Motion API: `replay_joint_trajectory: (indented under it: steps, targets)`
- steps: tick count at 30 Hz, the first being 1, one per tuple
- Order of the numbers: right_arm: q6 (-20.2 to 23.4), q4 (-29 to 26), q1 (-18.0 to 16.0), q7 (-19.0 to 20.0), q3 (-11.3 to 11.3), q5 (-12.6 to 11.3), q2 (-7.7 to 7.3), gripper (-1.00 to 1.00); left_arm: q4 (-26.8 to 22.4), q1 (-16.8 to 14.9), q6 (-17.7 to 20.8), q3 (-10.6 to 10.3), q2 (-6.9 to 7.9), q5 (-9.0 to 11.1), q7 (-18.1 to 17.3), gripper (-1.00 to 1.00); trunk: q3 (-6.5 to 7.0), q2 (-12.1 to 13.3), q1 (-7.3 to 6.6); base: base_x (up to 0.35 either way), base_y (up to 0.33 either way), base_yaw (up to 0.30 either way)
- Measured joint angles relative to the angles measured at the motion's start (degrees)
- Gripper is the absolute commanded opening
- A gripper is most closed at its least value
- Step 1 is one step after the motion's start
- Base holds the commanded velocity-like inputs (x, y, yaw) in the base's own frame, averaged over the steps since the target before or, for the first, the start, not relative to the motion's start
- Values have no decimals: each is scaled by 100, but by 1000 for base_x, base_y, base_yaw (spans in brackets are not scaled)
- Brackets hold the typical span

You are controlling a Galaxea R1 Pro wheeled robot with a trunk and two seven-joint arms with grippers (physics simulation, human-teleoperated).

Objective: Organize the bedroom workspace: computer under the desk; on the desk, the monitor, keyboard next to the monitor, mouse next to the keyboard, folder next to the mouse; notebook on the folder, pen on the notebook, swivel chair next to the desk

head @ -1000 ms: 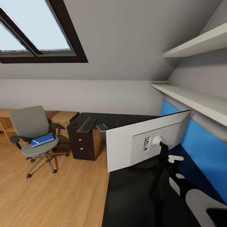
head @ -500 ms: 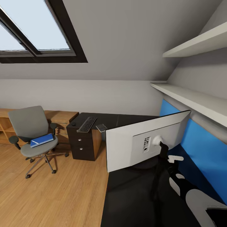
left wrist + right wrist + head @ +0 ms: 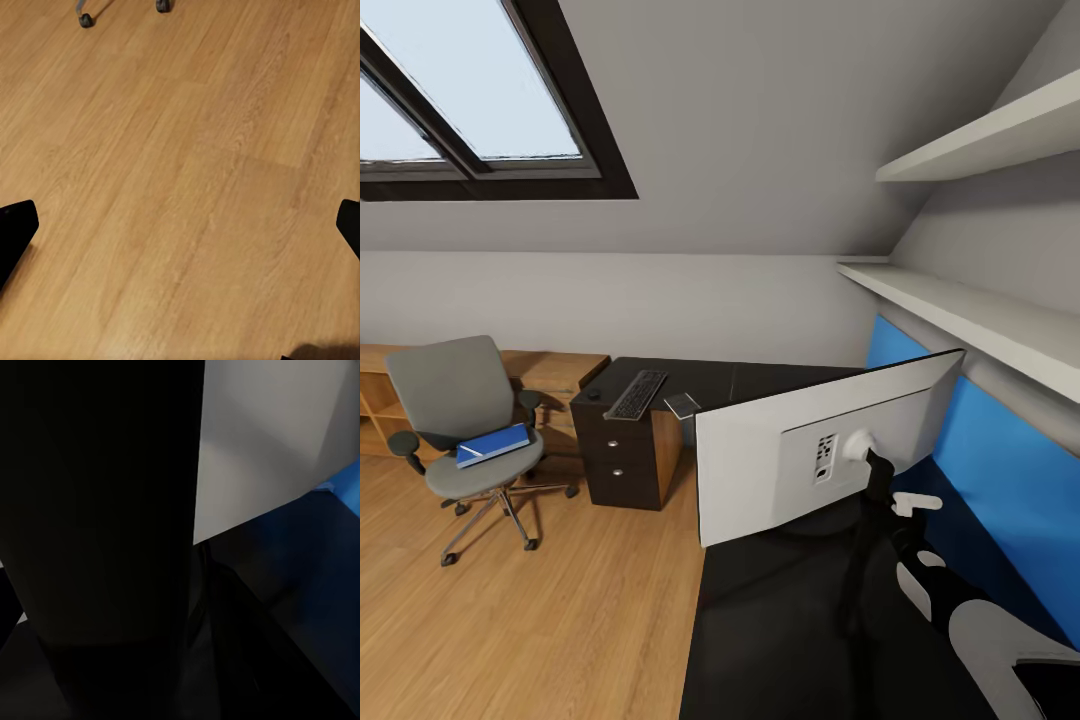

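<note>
The right hand [image 3: 905,503] is reaching in behind the monitor [image 3: 780,455] near its black arm; whether its fingers are closed on anything I cannot tell (the right wrist view is mostly dark). The left hand [image 3: 180,225] is hanging wide open over the wooden floor [image 3: 187,187], holding nothing. The monitor is standing on the desk [image 3: 780,620], its white back toward the camera; it looks top-heavy and fragile, so it is best taken by the arm or base. At ten o'clock from it, the keyboard [image 3: 637,394] and mouse [image 3: 594,394] are lying on the desk's far end. Farther at nine o'clock, the folder [image 3: 493,445], thin and light, is resting on the swivel chair [image 3: 460,420], well apart from the desk.
</note>
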Motion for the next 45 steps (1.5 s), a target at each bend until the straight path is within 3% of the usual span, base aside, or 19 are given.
replay_joint_trajectory:
  steps: [33, 39, 45]
  targets:
    - [-8, -24, -1, 174, 95, 23, -34, -100, 0, 0, 16, 0, 10, 9, 0, 100, 0, 0, 0, 0, 0, 0]
    - [-9, -37, -6, 184, 21, 171, -31, -100, 1, 0, 14, 1, 12, 9, -1, 100, 2, -1, 0, 0, 0, 0]
    - [-17, -37, -7, 181, 29, 171, -30, -100, 0, 1, 17, 8, 17, 9, 0, 100, 1, -1, 0, 0, 0, 0]
